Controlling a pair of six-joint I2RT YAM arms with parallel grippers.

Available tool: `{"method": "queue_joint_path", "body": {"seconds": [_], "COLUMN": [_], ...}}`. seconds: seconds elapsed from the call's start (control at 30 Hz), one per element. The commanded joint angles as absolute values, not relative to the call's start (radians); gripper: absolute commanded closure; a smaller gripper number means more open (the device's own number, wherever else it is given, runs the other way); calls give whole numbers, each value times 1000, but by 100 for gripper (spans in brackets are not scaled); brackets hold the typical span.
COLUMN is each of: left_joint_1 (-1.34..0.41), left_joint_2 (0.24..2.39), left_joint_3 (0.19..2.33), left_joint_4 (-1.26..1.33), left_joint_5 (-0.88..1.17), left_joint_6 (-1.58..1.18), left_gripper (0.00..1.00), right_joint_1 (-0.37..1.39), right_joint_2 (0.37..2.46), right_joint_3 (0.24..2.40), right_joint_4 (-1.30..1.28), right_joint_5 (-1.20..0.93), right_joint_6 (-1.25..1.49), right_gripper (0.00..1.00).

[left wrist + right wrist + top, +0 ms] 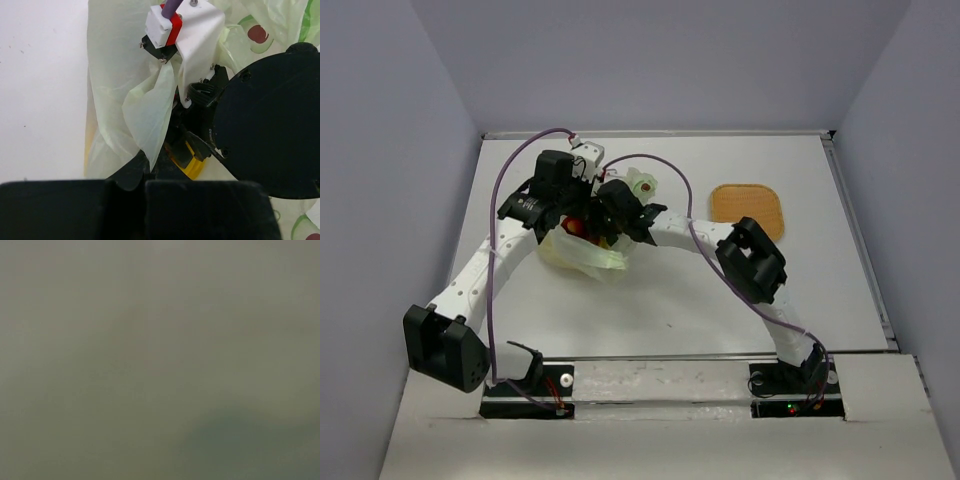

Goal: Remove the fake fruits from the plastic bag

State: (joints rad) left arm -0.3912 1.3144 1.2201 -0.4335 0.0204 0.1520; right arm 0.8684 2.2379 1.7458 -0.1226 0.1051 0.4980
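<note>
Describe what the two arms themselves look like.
The left arm and right arm have white links with bulky black joint housings. A purple cable loops along each. Black bases carry small indicator lights. A red-and-white connector sits on a white wrist bracket.

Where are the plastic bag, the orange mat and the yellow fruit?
plastic bag (115, 95): left wrist view, crinkly side.
orange mat (748, 207): top external view, middle.
yellow fruit (196, 167): left wrist view, glossy edge.

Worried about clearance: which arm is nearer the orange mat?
Right. Its elbow hangs close by the orange mat's near edge; the left arm is at the plastic bag, well left of it.
</note>
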Motion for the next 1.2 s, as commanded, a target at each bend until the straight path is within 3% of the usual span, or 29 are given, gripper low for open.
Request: {"method": "queue_joint_path", "body": {"seconds": [0.0, 0.03, 0.07, 0.13, 0.3, 0.77, 1.17], "left_joint_1": [-393, -393, -391, -393, -387, -371, -365], "left_joint_2": [1299, 1296, 1295, 1290, 1281, 1324, 1393], "left_joint_3": [1269, 1269, 1267, 1263, 1256, 1296, 1402], "left_joint_4": [-394, -396, -396, -396, -397, -362, -341], "left_joint_5": [11, -21, -23, -35, -63, -95, -123], "left_joint_6": [161, 161, 163, 169, 181, 183, 152], "left_gripper": [100, 100, 100, 100, 100, 100, 100], "right_joint_1": [862, 862, 862, 862, 862, 862, 862], "right_joint_2": [2226, 2212, 2201, 2159, 2038, 1737, 1583], "right_joint_3": [1779, 1778, 1776, 1770, 1737, 1710, 1825], "right_joint_4": [-149, -149, -149, -152, -159, -167, -207], "right_joint_5": [92, 84, 81, 87, 101, 26, -83], "right_joint_6": [491, 480, 477, 473, 431, 364, 310], "right_gripper": [47, 65, 76, 92, 99, 99, 99]}}
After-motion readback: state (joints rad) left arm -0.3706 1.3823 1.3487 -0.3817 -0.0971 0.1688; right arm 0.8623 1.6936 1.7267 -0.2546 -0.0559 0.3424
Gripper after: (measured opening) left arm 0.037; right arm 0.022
